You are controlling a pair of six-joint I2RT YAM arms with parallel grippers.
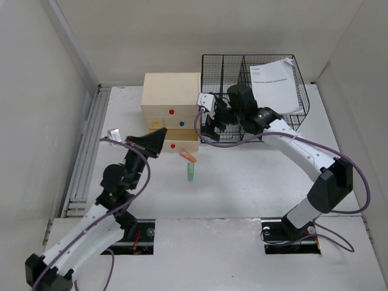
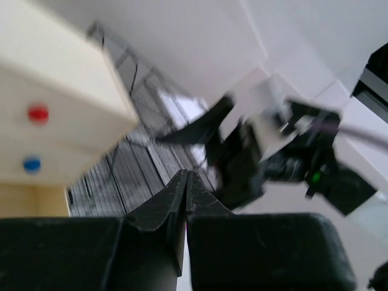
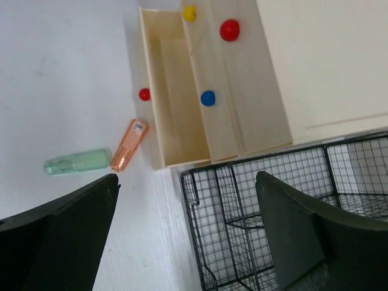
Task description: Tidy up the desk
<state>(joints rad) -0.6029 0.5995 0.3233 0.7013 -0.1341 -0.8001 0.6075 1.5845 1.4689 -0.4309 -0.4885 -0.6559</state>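
Here, desk [image 3: 60, 60] beneath gaping right claw [image 3: 187, 179].

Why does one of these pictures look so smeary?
Left wrist view: heavily blurred, the drawer box and wire rack smeared. Right wrist view: crisp on the open drawer, its own claw dark and soft. Top view: even light, faint shadows.

In the left wrist view the right arm [image 2: 285, 160], at 3 o'clock, is only a dark smear. From above, the print on the paper sheet [image 1: 276, 85] is too small to read, and the left arm [image 1: 82, 236] is cut off at 7 o'clock. In the right wrist view the desk [image 3: 54, 73] runs out at 9 o'clock and the wire rack [image 3: 273, 200] at 4 o'clock; the label of the orange tube [image 3: 129, 144] is unreadable.
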